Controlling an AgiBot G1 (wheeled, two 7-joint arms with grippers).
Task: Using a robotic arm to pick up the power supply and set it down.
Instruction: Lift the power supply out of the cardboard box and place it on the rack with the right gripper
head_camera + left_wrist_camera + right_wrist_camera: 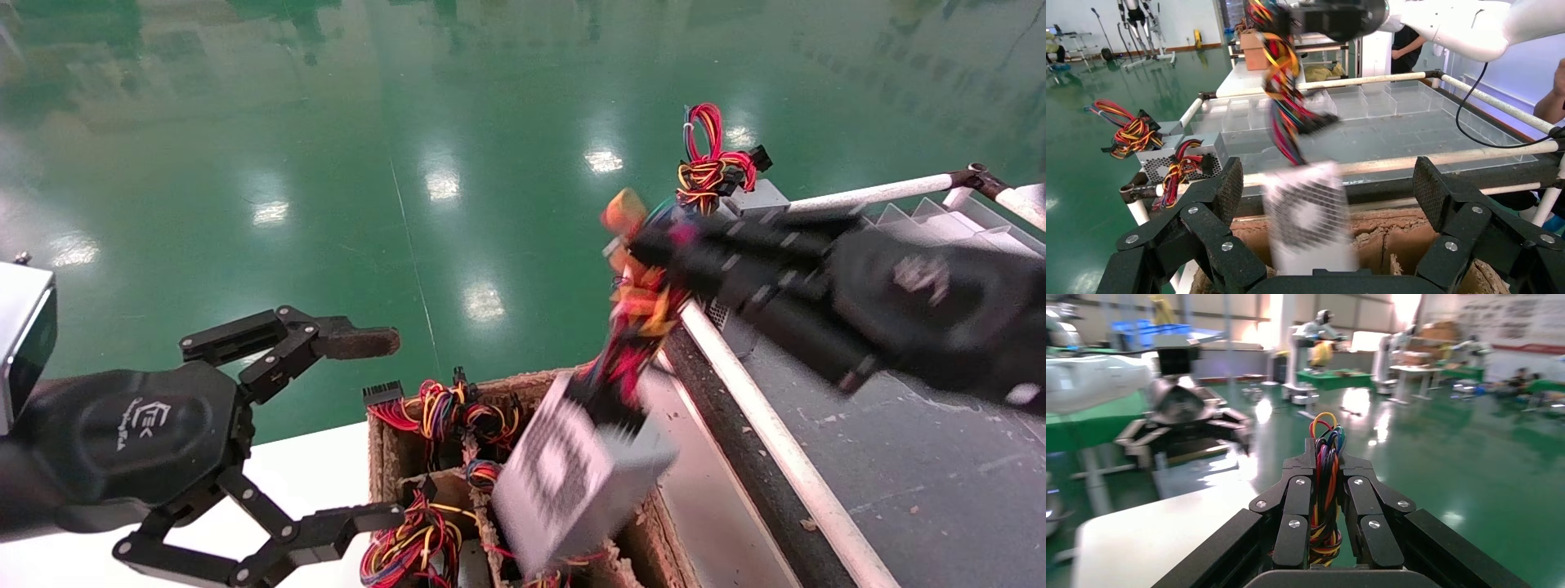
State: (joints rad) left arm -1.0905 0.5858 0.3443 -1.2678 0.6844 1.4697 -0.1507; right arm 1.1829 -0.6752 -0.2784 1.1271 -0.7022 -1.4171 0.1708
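Note:
The power supply (572,478), a small grey box with a perforated side, hangs tilted by its orange, red and yellow wires (641,314) above the cardboard box (380,457). My right gripper (645,245) is shut on that wire bundle (1324,471), well above the box, and the arm looks blurred. The left wrist view shows the power supply (1309,214) dangling just beyond my left gripper (1327,190). That left gripper (368,429) stands open at the left over the white table, with nothing held.
A second grey unit with a tall red wire loop (735,184) sits at the far corner of the grey belt (899,474). White rails (760,416) edge the belt. Clear divider trays (940,216) lie behind. More wire bundles (433,408) fill the cardboard compartments.

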